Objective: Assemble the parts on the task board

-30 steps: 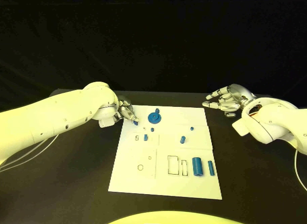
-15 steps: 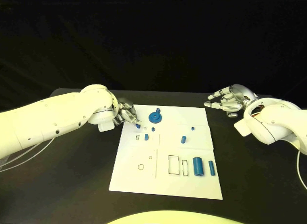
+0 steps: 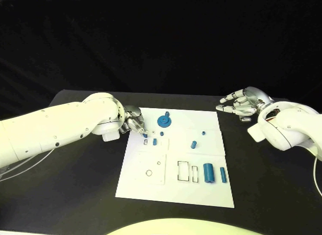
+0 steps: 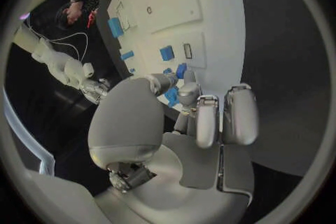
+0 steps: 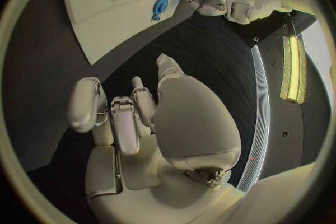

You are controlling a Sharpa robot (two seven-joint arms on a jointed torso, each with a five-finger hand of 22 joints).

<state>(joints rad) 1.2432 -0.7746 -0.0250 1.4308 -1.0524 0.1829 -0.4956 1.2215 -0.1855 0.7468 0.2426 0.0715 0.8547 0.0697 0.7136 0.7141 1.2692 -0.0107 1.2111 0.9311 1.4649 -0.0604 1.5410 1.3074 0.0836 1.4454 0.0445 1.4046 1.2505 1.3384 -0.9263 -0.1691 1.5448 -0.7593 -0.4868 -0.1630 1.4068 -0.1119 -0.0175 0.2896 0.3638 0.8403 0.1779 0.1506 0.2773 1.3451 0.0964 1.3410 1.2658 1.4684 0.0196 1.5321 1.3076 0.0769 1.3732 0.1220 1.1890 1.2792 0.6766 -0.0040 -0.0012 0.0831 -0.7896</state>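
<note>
White task board (image 3: 176, 188) mid black table (image 3: 76, 196). Left hand (image 3: 135, 123) at board's far left corner, fingertips pinching small blue part (image 4: 181, 71) over the board edge. Round blue gear part (image 3: 163, 121) just beside, toward board's middle. Small blue pegs (image 3: 193, 144) mid-board, two tall blue cylinders (image 3: 208, 174) near lower right by outlined slots. Right hand (image 3: 240, 104) off board past far right corner, above bare table, fingers curled inward, nothing in them. Path between hands unobstructed, small pegs nearest left fingertips.
</note>
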